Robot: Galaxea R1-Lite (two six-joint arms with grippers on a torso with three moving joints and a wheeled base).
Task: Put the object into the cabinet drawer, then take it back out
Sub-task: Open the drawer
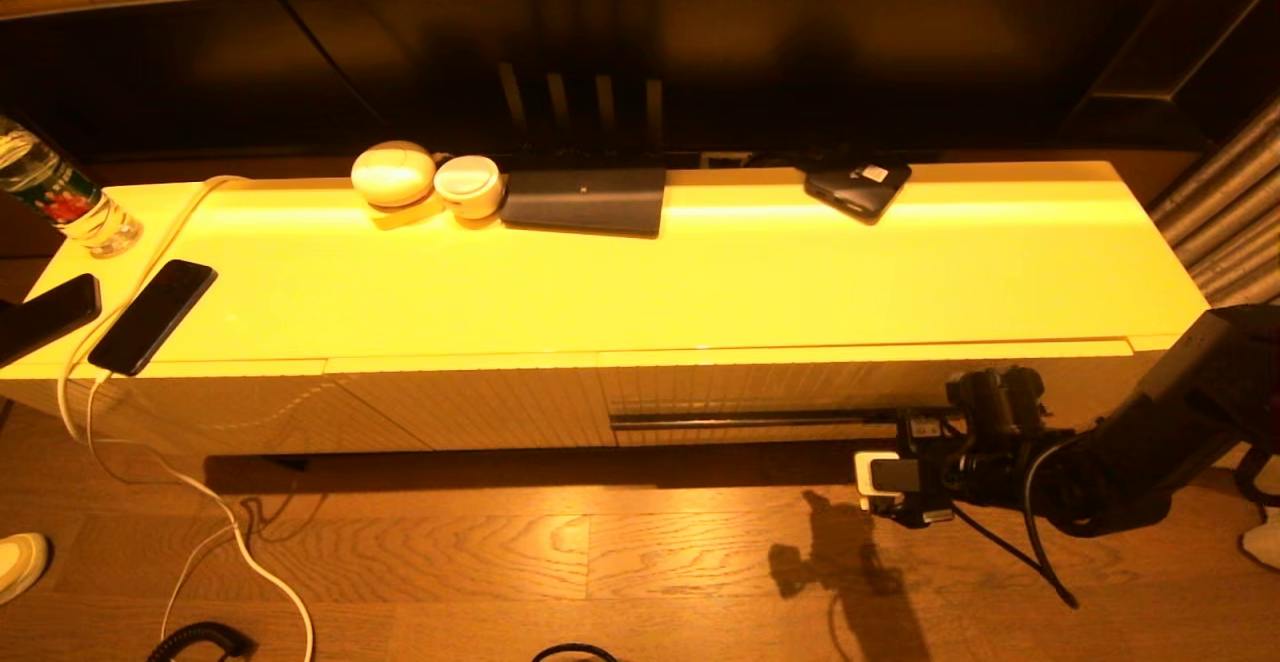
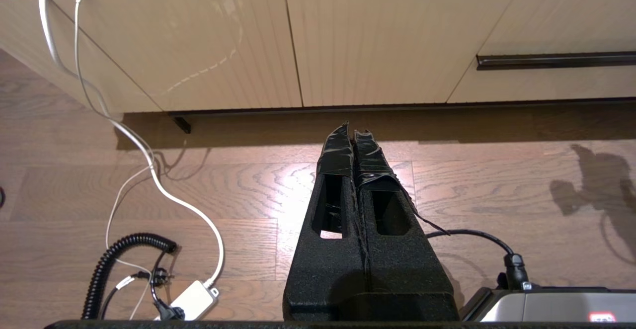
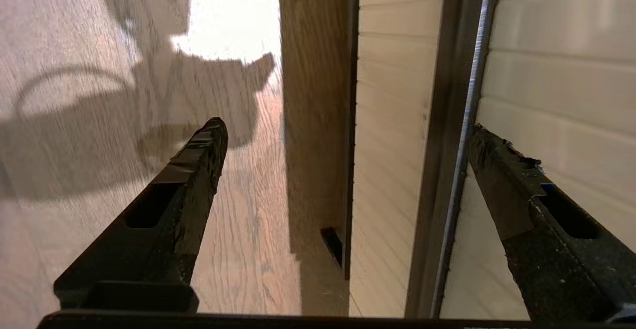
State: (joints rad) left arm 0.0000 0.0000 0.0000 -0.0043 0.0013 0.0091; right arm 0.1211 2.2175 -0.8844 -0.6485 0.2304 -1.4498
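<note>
In the head view, the cabinet drawer (image 1: pixel 860 392) is seen closed at the right of the cabinet front, under the surface (image 1: pixel 700 282). The right tool (image 1: pixel 885 487) is held low, just before the handle slot (image 1: pixel 760 419). Phones (image 1: pixel 152 316) and a cable (image 1: pixel 215 522) lie far left, close together.

In the left wrist view, the left tool (image 2: pixel 352 132) is parked above the floor (image 2: pixel 248 195), fingers pressed together.

In the right wrist view, the right tool (image 3: pixel 348 130) is spread wide, one finger beside the slot (image 3: pixel 459 145). The drawer is judged stiff and sliding; the slot is probably the place for hooking.
</note>
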